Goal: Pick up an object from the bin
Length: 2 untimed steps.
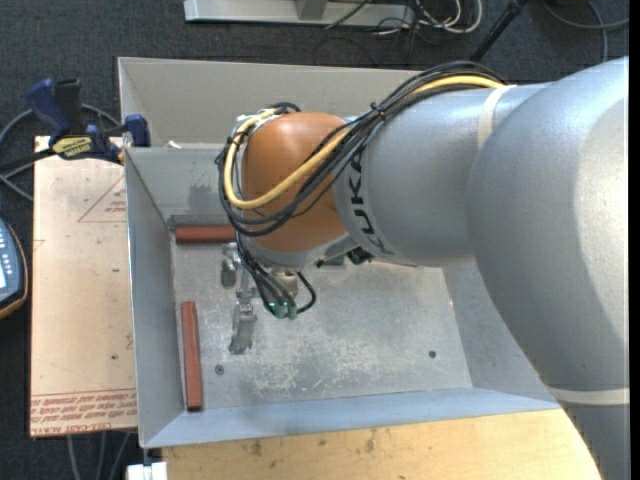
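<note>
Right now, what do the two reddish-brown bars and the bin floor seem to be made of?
Long bar along the left wall: flat, matte reddish-brown, straight edges; painted wood or plastic, cannot tell which. Shorter bar near the back: same colour, faint sheen on top; likely the same. Bin floor: dull grey sheet metal, with pale scuffs and speckling.

Floored in dark carpet (60,28), with a pale metal bar (270,8), perhaps a stand's foot, and loose black cables (440,3) along the top.

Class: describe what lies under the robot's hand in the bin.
Bare grey bin floor shows below the hand. One red-brown bar runs under the orange wrist, its right end covered.
</note>
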Tool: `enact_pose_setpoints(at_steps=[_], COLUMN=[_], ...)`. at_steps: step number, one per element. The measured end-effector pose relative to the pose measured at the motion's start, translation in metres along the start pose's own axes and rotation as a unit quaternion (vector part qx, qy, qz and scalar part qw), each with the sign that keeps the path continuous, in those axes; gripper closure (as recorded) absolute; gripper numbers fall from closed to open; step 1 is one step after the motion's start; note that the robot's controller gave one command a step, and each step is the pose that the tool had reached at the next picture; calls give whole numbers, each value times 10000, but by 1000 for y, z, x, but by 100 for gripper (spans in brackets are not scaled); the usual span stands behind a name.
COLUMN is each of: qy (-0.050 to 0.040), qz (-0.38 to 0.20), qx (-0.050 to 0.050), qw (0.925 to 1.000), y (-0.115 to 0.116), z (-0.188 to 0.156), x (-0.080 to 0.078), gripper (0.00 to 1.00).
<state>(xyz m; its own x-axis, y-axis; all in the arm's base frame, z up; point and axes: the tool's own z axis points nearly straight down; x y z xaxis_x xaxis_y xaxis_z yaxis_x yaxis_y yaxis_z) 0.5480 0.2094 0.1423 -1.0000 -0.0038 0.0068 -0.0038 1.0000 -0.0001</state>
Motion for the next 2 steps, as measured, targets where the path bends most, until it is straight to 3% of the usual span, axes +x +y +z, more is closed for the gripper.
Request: enact_pose_setpoints(at_steps=[1, 2], qy=[-4, -41], qz=[-1470, -871], qx=[4, 13], qw=[9891, 9962], y=[0, -74], z=[50, 53], x=[56, 29], gripper=[0, 0])
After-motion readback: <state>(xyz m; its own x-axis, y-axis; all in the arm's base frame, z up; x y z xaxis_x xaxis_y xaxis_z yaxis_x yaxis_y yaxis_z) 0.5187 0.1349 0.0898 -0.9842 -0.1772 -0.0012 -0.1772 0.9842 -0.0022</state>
